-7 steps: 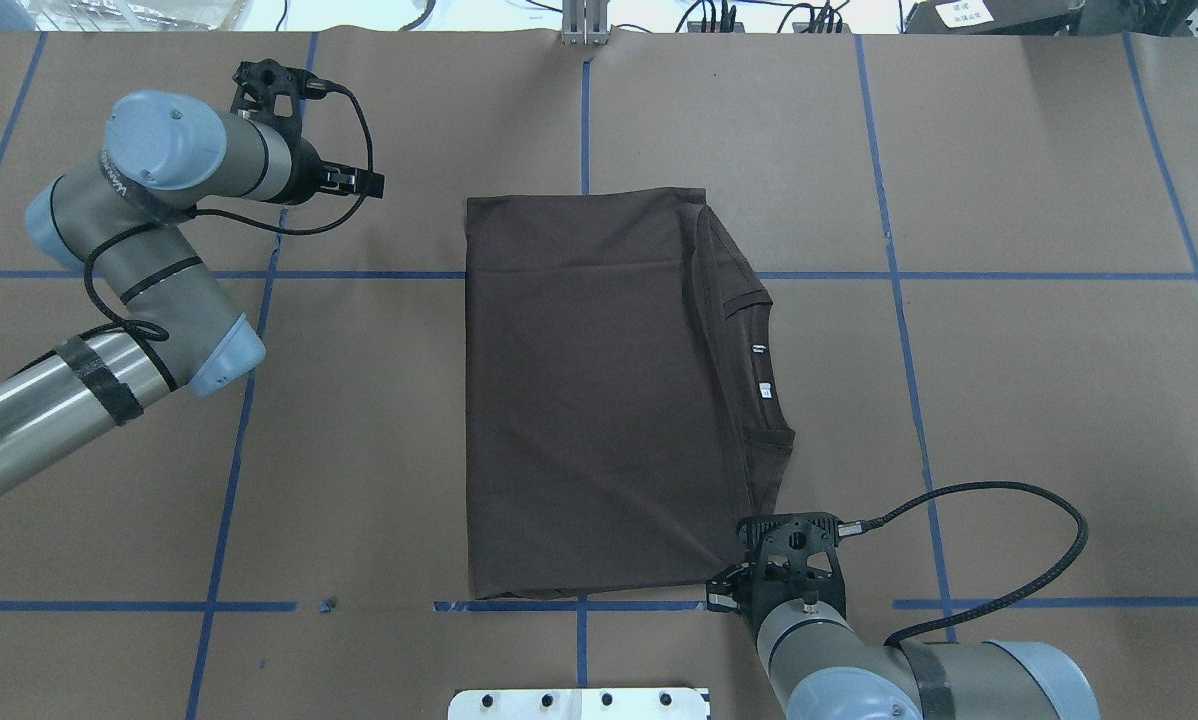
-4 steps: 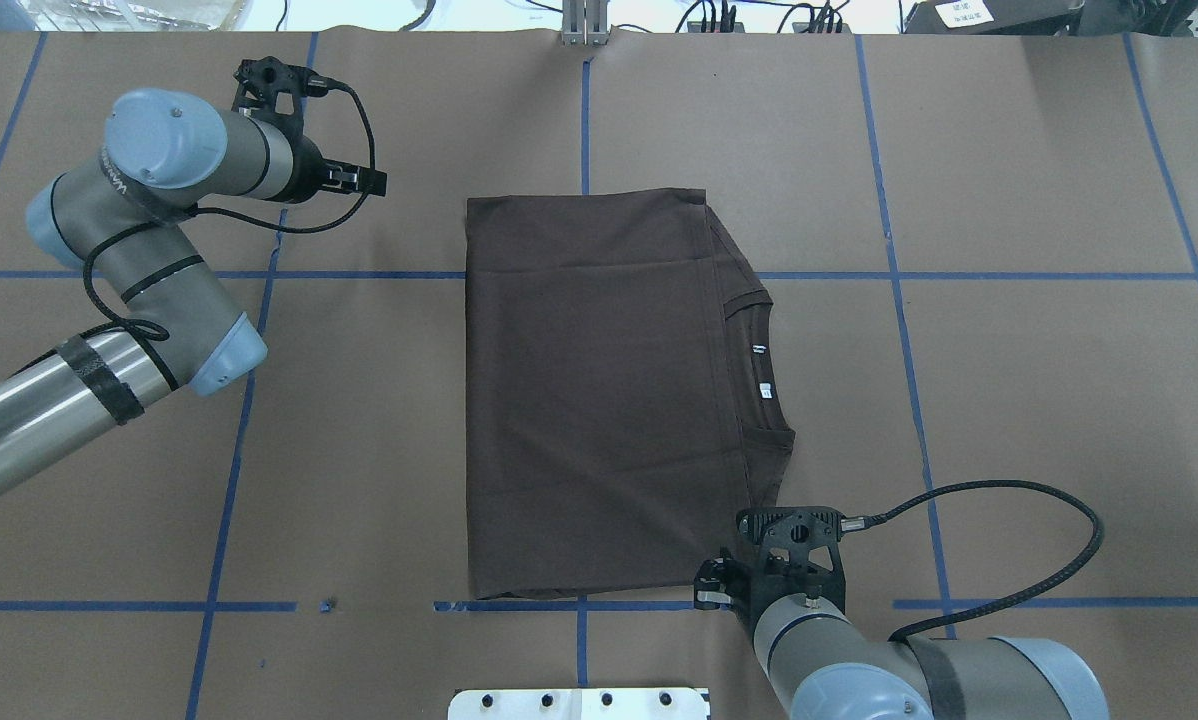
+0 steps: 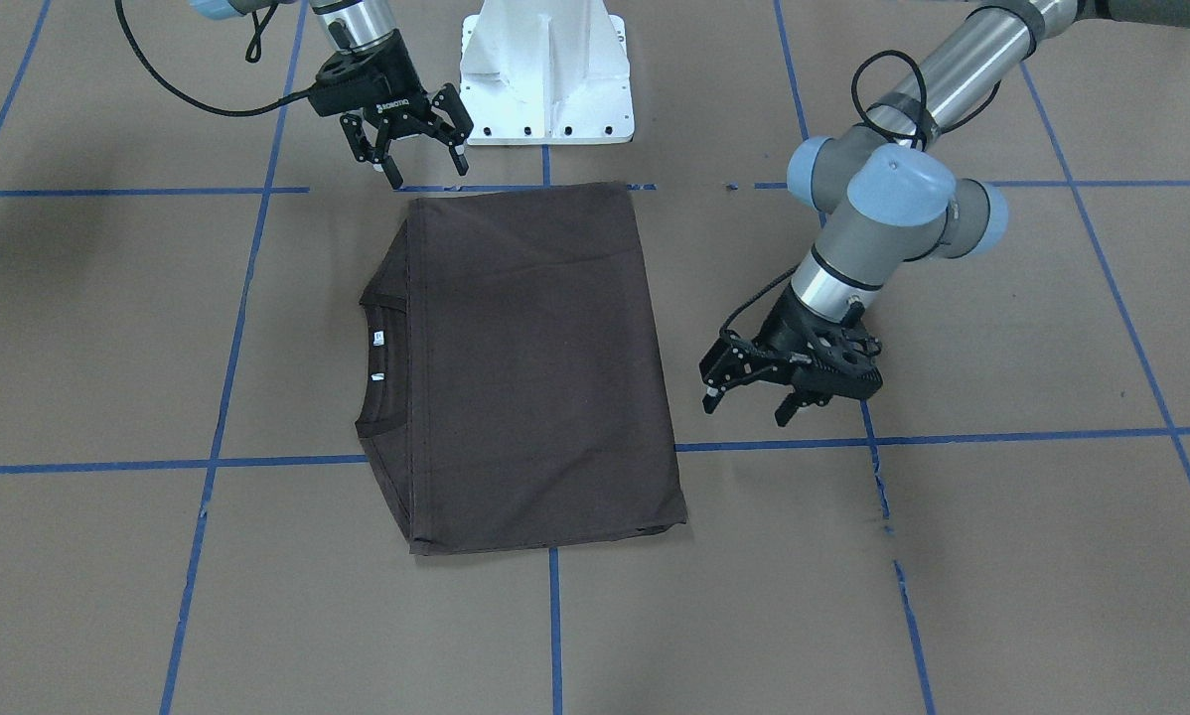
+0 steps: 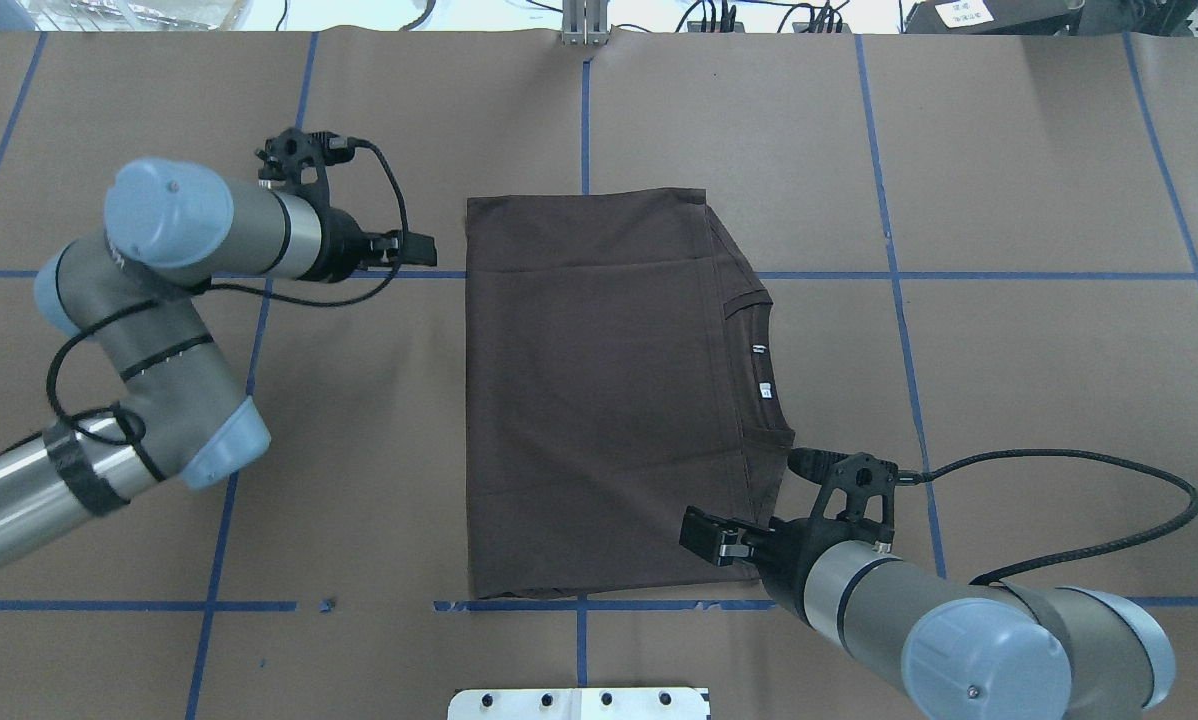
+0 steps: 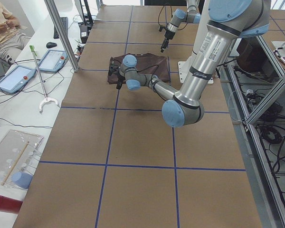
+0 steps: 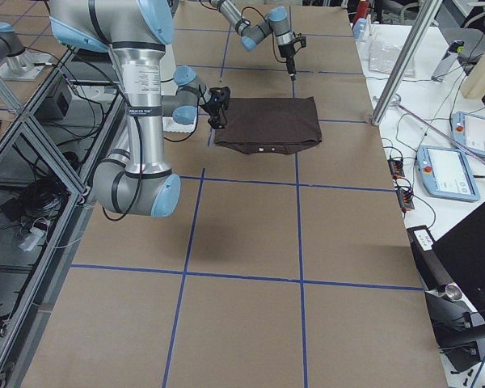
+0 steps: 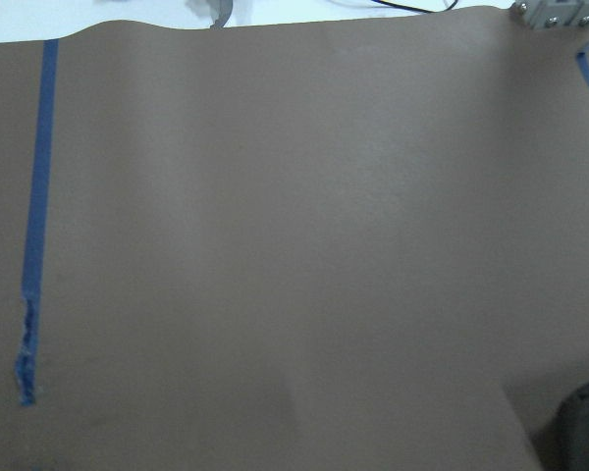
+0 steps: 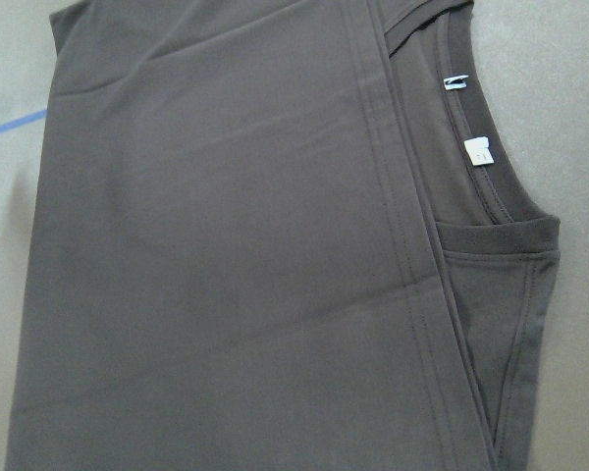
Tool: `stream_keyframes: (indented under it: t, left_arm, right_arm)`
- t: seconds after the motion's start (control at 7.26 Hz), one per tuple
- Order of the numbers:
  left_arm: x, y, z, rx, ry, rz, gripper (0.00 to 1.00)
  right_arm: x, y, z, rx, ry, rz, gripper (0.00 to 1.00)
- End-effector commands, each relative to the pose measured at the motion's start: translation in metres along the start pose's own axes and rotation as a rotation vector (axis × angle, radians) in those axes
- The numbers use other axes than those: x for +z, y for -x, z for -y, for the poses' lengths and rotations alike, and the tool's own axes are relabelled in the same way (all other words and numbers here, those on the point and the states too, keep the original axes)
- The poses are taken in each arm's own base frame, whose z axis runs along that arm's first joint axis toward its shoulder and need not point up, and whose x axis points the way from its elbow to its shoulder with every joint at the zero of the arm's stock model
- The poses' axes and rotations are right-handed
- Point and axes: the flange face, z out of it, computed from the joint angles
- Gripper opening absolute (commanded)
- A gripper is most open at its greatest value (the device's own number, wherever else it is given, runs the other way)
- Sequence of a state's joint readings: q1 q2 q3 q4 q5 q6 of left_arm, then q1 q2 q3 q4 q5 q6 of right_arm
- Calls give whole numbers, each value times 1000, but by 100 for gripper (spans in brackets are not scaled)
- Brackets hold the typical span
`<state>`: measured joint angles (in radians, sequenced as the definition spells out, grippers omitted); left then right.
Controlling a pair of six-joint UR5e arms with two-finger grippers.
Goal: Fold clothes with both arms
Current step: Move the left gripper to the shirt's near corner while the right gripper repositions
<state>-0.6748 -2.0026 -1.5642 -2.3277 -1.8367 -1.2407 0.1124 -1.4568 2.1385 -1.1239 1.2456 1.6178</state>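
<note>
The dark brown T-shirt [image 4: 599,390] lies folded flat in a rectangle mid-table, with its collar and white neck tags [image 4: 761,370] on the robot's right side. It also shows in the front view [image 3: 525,367] and fills the right wrist view [image 8: 236,245]. My left gripper [image 3: 747,402] is open and empty, low over the paper beside the shirt's left edge, apart from it; it also shows in the overhead view [image 4: 421,245]. My right gripper [image 3: 426,171] is open and empty at the shirt's corner nearest the robot on the collar side; it also shows in the overhead view [image 4: 701,535].
The white bolted pedestal base [image 3: 545,70] stands at the table's near edge, close to the right gripper. Brown paper with blue tape lines [image 4: 899,275] covers the table. A metal post [image 4: 584,25] stands at the far edge. Tablets [image 6: 453,174] lie beyond it.
The left gripper has moved toward the shirt's left edge and nearer the robot. The right arm has risen, and its gripper now points over the shirt's near corner.
</note>
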Motion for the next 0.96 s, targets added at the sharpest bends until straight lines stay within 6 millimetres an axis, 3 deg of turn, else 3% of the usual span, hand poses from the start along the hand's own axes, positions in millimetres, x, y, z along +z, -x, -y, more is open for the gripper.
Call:
stream_keyframes:
  t: [0.0, 0.14, 0.41, 0.55, 0.69, 0.83]
  left_arm:
    - [-28, -37, -127, -196, 61, -70, 100]
    - [-31, -49, -167, -280, 88, -50, 95]
    - [-29, -77, -237, -404, 111, 30, 68]
    - [-27, -82, -259, -435, 122, 38, 50]
    - [-26, -85, -271, -445, 137, 40, 39]
    - [-26, -87, -277, -444, 146, 40, 39]
  right_arm:
    - [-8, -5, 17, 86, -21, 20, 100]
    - [-7, -6, 22, 89, -28, 18, 100]
    - [-6, -7, 22, 88, -30, 13, 100]
    - [-6, -8, 22, 89, -32, 12, 100]
    - [-5, -8, 22, 89, -32, 11, 100]
    - [-5, -8, 22, 90, -33, 11, 100]
